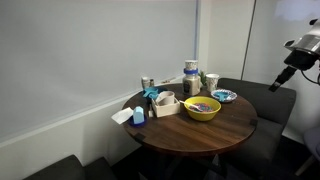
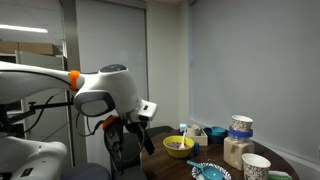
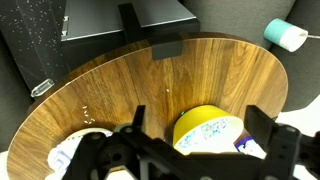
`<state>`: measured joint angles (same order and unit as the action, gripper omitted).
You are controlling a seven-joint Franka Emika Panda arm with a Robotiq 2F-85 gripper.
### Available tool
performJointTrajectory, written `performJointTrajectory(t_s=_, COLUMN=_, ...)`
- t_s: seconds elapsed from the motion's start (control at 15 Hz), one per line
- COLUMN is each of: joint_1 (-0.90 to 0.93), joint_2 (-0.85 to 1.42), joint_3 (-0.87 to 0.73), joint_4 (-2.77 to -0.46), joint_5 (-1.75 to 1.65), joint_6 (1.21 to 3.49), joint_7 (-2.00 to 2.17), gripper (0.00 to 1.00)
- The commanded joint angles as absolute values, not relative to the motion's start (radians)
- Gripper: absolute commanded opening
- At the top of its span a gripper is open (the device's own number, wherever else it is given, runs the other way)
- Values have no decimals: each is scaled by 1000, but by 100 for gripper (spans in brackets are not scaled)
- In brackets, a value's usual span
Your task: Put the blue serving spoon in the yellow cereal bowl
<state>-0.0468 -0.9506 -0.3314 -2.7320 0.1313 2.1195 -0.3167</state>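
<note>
Standing on a round wooden table (image 1: 235,122): yellow bowl (image 1: 202,109), near the middle, close to a white boxy container (image 1: 166,103) and a blue-and-white dish (image 1: 224,96). Gripper (image 1: 281,80): in the air off to one side, well apart from the table. The wrist view shows its fingers (image 3: 135,122) spread wide, holding nothing. Blue spoon: resting on the blue-and-white dish.
</note>
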Motion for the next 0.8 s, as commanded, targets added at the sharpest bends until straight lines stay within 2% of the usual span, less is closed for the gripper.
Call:
performJointTrajectory(t_s=0.0, joint_1=-54, joint_2=-948, joint_3=-325, joint_4=-2730, joint_5=138, joint_6=2116, joint_7=-322, gripper=100)
performJointTrajectory(t_s=0.2, joint_1=-53, joint_2=-948, joint_3=-318, joint_4=-2731, joint_5=138, joint_6=2116, joint_7=-321, gripper=100)
performJointTrajectory(t_s=0.53, joint_1=-42, joint_2=-776, joint_3=-239, joint_4=-2676, joint_5=200, joint_6=2378, joint_7=-95, gripper=100)
performJointTrajectory(t_s=0.73, joint_1=-30, joint_2=-639, joint_3=-235, joint_4=-2608, joint_5=193, joint_6=2424, joint_7=-70, gripper=100)
